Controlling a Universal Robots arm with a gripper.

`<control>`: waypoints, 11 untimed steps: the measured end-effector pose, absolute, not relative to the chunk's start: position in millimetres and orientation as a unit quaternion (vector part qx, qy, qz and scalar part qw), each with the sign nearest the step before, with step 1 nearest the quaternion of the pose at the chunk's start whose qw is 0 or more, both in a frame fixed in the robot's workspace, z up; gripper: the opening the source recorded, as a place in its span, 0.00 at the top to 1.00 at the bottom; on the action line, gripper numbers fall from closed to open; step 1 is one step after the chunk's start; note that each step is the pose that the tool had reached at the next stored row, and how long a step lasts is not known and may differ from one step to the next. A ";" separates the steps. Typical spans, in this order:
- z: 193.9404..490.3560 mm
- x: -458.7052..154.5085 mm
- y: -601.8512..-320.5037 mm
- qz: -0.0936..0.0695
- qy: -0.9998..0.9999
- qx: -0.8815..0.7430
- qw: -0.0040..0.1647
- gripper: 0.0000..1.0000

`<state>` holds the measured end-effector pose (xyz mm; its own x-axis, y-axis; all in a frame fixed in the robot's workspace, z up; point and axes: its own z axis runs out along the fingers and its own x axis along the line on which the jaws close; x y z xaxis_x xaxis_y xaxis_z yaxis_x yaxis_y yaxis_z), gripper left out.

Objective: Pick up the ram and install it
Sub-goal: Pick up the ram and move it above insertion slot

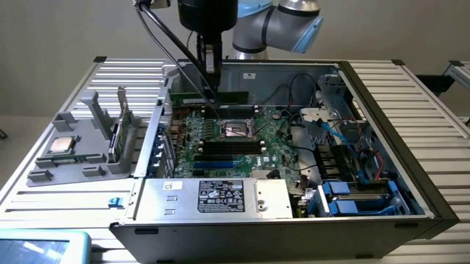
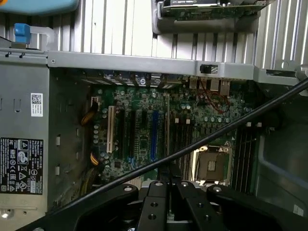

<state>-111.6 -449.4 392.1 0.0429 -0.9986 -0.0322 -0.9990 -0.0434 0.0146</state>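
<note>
Exterior view: the gripper (image 1: 213, 77) hangs over the back of the open computer case (image 1: 382, 110). Its jaws are drawn narrow, and the ram (image 1: 209, 98) sits level right beneath them. As best I can judge it is pinched by its top edge, so its contact edge faces down toward the motherboard (image 1: 272, 137). The stick runs parallel to the black memory slots (image 1: 231, 146) on either side of the processor socket (image 1: 236, 130). That fits a part being carried in the same orientation as the slot that will take it. It appears to hover just above the slots on the far side of the socket, not seated; whether it touches them I cannot tell. Outside the case, toward the exterior view's left, the grey holder (image 1: 44, 176) carries the silver processor chip (image 1: 61, 146) lying flat and the taller expansion card (image 1: 123, 129) upright in its groove, each kept where it can be gripped. In the wrist view the gripper (image 2: 166, 190) looks straight down on the board, its fingers nearly together, and a black cable (image 2: 216, 137) crosses diagonally in front of the socket.
</note>
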 end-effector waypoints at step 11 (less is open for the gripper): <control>372.9 -76.9 -441.2 0.019 0.693 -0.721 0.006 0.89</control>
<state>-76.9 -441.2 372.9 0.0386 -0.9986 -0.0354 -0.9991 -0.0392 0.0166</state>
